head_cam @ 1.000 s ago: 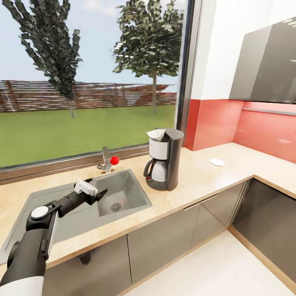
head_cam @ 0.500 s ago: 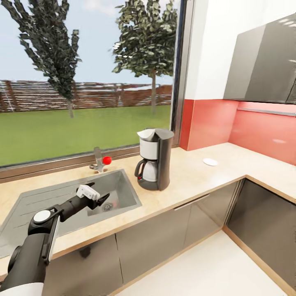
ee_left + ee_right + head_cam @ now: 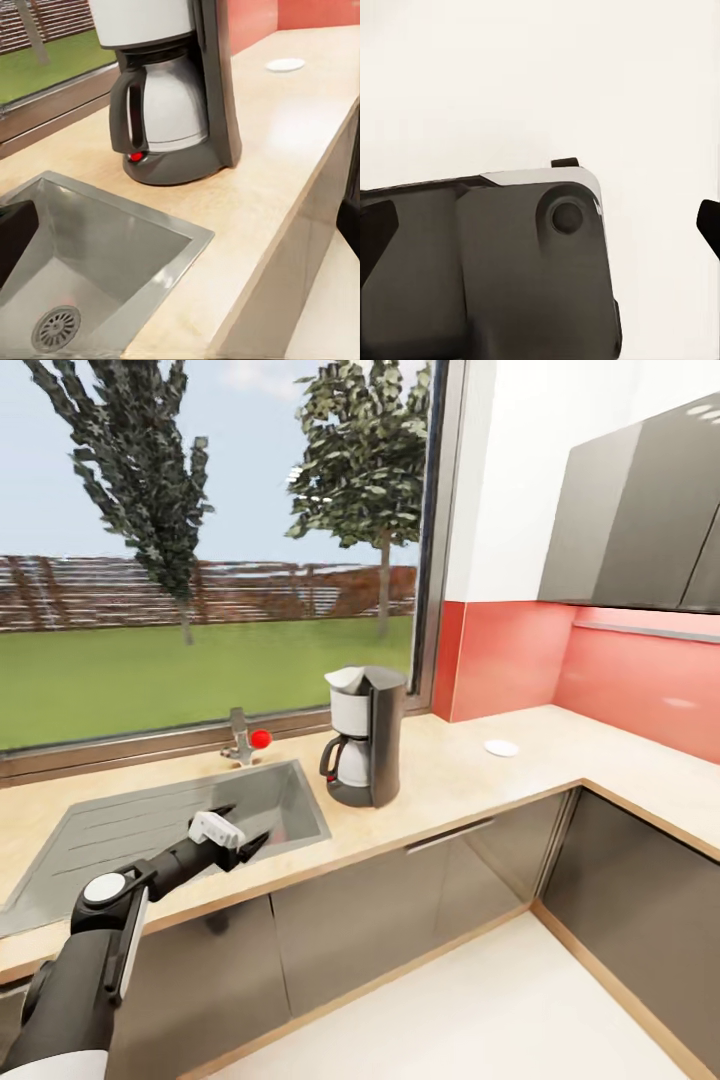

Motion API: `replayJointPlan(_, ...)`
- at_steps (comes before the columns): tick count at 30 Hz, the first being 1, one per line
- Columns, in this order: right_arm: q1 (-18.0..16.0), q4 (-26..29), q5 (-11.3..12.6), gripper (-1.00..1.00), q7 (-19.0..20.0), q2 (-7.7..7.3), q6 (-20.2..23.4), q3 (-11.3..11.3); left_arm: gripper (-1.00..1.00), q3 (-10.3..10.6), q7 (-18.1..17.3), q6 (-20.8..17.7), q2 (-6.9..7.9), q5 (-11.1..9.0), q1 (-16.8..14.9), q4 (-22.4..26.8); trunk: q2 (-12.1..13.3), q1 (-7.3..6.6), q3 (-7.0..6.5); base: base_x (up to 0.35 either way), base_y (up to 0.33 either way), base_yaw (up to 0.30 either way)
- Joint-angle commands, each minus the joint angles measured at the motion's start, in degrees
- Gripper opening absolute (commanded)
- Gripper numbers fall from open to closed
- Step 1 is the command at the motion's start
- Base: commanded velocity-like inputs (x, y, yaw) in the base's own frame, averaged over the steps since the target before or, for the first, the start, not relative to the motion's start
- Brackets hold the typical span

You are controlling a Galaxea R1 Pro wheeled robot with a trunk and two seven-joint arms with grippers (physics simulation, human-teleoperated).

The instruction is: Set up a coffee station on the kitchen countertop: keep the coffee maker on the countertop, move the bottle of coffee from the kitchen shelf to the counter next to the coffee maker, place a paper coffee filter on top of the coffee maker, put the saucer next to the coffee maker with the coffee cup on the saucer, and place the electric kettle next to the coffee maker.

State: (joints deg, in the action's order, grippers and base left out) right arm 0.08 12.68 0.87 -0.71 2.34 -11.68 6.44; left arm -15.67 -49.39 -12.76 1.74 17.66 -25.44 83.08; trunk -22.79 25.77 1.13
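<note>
The dark coffee maker point(image 3: 368, 736) stands on the beige countertop point(image 3: 450, 785) right of the sink, with a white paper filter point(image 3: 343, 678) resting in its top. It looms close in the left wrist view point(image 3: 172, 97), carafe handle facing the sink. A white saucer point(image 3: 501, 747) lies further right on the counter, also visible as a saucer point(image 3: 286, 65) beyond the machine. My left gripper point(image 3: 240, 828) hovers open over the sink's front rim, holding nothing. My right gripper point(image 3: 544, 225) points at a dark part of my own body, fingertips wide apart. Bottle, cup and kettle are out of view.
A steel sink point(image 3: 150, 820) with drainboard lies left of the machine, its basin point(image 3: 105, 262) under my left hand. A faucet point(image 3: 238, 732) with a red knob point(image 3: 261, 739) sits by the window. Grey wall cabinets point(image 3: 630, 510) hang at the right corner.
The whole view has shifted: the counter and coffee maker look smaller and farther, so the camera has drawn back. My left gripper has gone from over the basin to the sink's front rim.
</note>
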Motion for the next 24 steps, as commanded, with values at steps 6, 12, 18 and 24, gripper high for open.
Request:
replayJointPlan(6, 0.01, 0.06, 0.09, 1.0, 0.01, 0.04, -0.11, 0.24, 1.0, -0.06, -0.44, -0.31, -0.11, -1.91, -0.05, 0.07, -0.13, 0.01, 0.12, -0.182, -0.023, 0.124)
replayJointPlan(12, 0.01, 0.06, 0.09, 1.0, 0.01, 0.04, -0.17, 0.24, 1.0, -0.38, -0.51, -0.29, 0.02, -2.52, 0.01, 0.07, -0.13, 0.01, 0.12, -0.005, 0.0, 0.002)
replayJointPlan(18, 0.01, 0.07, 0.09, 1.0, 0.01, 0.04, -0.18, 0.24, 1.0, -0.56, -0.53, -0.18, 0.34, -4.61, 1.9, 0.07, -0.13, 0.01, 0.12, 0.0, 0.0, 0.051)
replayJointPlan(24, 0.01, 0.06, 0.09, 1.0, 0.01, 0.04, -0.14, 0.24, 1.0, -1.15, -0.48, 1.14, 0.66, -5.14, 5.46, 0.07, -0.13, 0.01, 0.12, 0.0, 0.0, 0.242)
